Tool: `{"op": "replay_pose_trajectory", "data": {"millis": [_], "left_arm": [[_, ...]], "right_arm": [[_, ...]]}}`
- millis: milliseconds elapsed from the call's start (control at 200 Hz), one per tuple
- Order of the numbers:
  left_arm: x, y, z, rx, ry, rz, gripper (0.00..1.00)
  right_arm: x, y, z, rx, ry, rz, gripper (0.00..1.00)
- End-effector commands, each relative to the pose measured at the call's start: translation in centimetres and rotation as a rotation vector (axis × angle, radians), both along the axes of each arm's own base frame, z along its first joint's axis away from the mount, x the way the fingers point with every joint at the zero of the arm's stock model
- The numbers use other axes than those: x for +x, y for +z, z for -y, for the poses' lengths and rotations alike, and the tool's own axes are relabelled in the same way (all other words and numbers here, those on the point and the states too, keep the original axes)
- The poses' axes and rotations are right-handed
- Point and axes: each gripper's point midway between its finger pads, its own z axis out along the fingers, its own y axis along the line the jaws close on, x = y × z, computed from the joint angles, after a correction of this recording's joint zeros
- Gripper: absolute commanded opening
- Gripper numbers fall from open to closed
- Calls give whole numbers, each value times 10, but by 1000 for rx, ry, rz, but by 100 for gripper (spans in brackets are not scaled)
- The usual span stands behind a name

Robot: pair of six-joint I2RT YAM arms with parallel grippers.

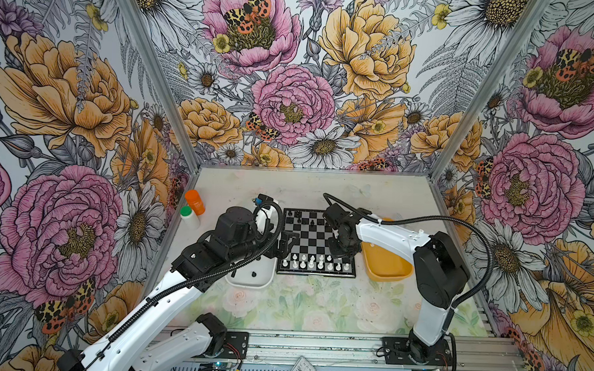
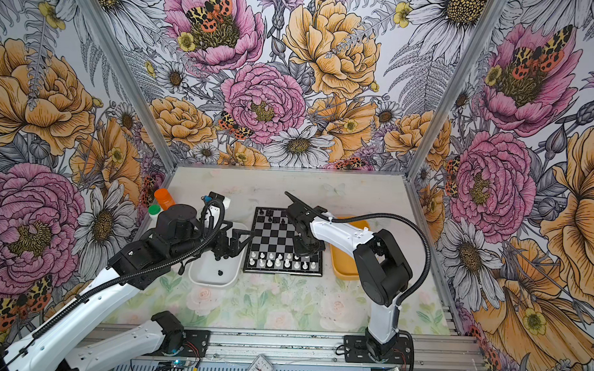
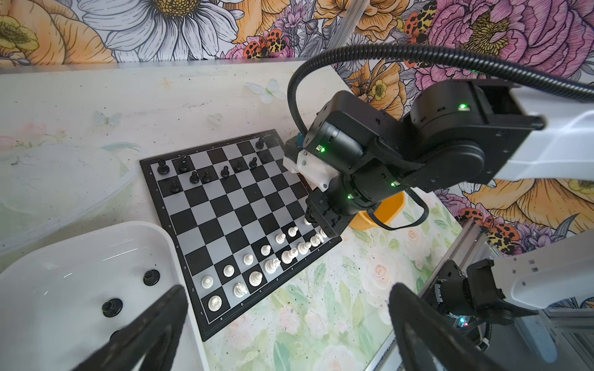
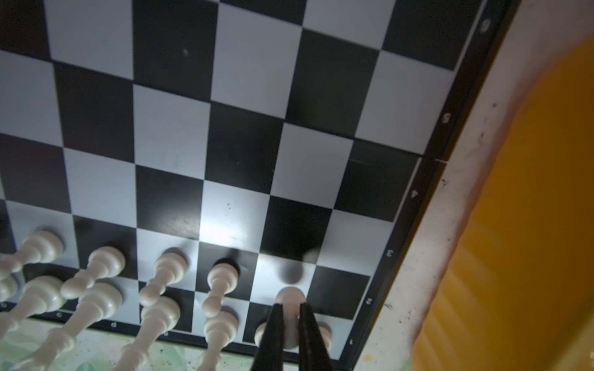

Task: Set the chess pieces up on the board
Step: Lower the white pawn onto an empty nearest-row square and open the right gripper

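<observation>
**Holding one small white plastic chessman point(image 4: 291, 295) in my right gripper point(image 4: 292, 305)**

At the far left, an orange plastic bottle point(image 1: 195, 202) and a white bottle with a green cap point(image 1: 188, 216) stand side by side. Right of them and nearer lies a white rectangular plastic tray point(image 1: 250, 285) with a few loose glossy black plastic chessmen point(image 3: 151, 278) on its floor.

My left gripper point(image 3: 287, 290) hangs over the tray's right rim, at the left edge of the square black-and-silver chequered chessboard point(image 1: 307, 235). Its jaws are spread wide and nothing is between them.

The chessboard lies flat in the middle, just beside the tray. More black chessmen stand along its two far rows point(image 3: 205, 176), and white plastic chessmen point(image 1: 311, 262) fill most of its two near rows.

My right gripper is low over the chessboard's near right corner. Its fingers are pinched tight on the white chessman, over the second row from the near edge. I cannot tell whether the piece touches the square.

Right of the chessboard, just beside it, sits a yellow rectangular plastic tray point(image 1: 385, 269).
</observation>
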Motion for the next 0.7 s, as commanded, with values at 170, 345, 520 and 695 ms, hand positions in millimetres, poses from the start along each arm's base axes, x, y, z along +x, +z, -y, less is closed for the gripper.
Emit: {"op": "replay_pose_trajectory", "data": {"millis": [170, 345, 520, 695], "left_arm": [[1, -7, -7, 9, 38, -20, 99], [3, -8, -7, 15, 38, -20, 99], [5, -7, -7, 19, 37, -22, 99], [10, -7, -7, 27, 41, -21, 99]], "right_arm": [[1, -11, -8, 13, 1, -7, 9], [1, -13, -9, 12, 6, -13, 15], [6, -3, -13, 29, 7, 12, 26], [14, 16, -18, 62, 7, 46, 28]]}}
